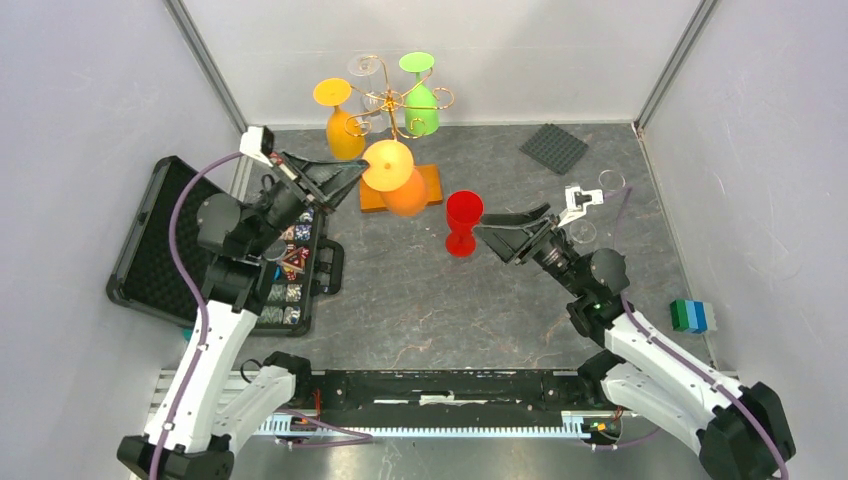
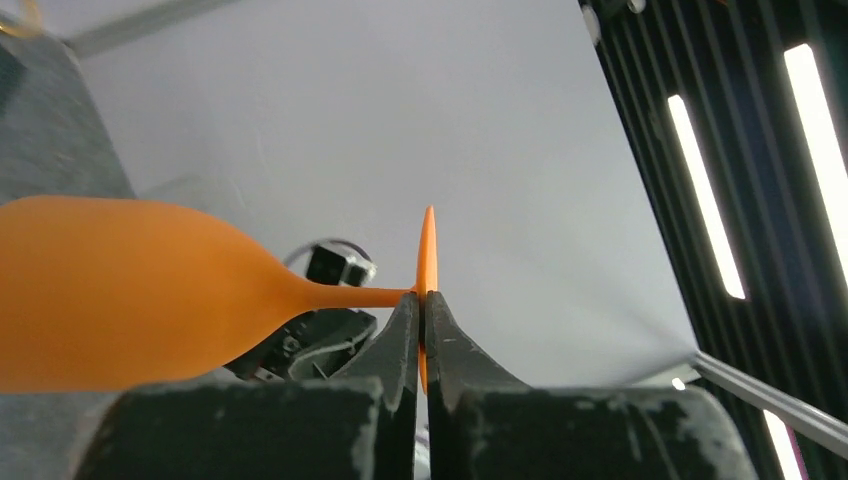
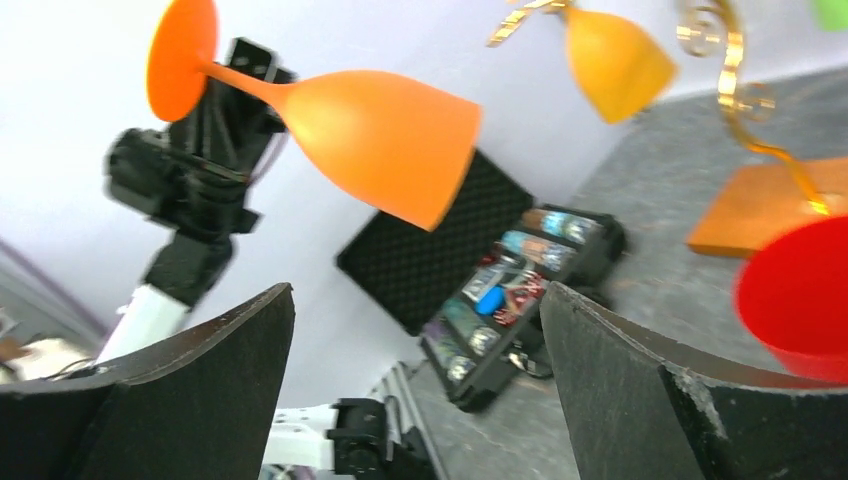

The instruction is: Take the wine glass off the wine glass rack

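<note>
While pinched in left gripper (image 2: pixel 421 305), wine glass (image 2: pixel 130 295) opaque orange.

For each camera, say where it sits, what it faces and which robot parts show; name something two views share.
Top external: overhead, looking down on table; left arm, right arm show.
Left wrist: tilted upward; shut left gripper pinches orange glass.
Right wrist: faces left arm past open right gripper.
Shared: all show orange glass.

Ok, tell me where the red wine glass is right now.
In the top view, the red wine glass stands upright near the centre, just right of the wine glass rack and its wooden base, off the tips of the right gripper, fingers open.
</note>
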Robot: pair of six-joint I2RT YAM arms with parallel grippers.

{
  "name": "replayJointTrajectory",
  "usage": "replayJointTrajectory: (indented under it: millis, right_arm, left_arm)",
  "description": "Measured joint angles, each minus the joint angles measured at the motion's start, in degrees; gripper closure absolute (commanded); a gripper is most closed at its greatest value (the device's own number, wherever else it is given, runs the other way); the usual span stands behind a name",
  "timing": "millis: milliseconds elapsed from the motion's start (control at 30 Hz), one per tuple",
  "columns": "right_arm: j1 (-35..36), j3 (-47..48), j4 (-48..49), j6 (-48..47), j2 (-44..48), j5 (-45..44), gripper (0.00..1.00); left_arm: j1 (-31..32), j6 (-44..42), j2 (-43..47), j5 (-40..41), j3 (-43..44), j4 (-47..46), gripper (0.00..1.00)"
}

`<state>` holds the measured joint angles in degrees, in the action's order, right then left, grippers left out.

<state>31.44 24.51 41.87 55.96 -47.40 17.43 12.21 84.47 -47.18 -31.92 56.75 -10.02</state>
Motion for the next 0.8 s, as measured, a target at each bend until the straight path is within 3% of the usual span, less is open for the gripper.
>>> replayJointTrajectory:
  millis: [100, 267, 533, 800]
  right_arm:
    - [2.4, 0.0, 7.5, 2.6, -1.9, 0.3, 0.02]
    - [4.8, 0.3, 11.0, 3.8, -2.1, -2.3, 0.02]
    - [4.9, 0.3, 11.0, 4.3, 0.3, -6.6, 0.02]
    - [5.1, -2.0, 21.0, 9.6, -1.1, -5.8, 0.21]
  left_arm:
    - [6.5, 2.4, -1.9, 0.3, 0.0, -3.5, 0.98]
    - [14.7, 3.3, -5.9, 1.0, 0.0, -7.0, 0.98]
    - [18.7, 5.8, -8.9, 2.7, 0.4, -13.1, 0.98]
    - [19.4, 7.5, -9.1, 3.3, 0.5, -16.4, 0.98]
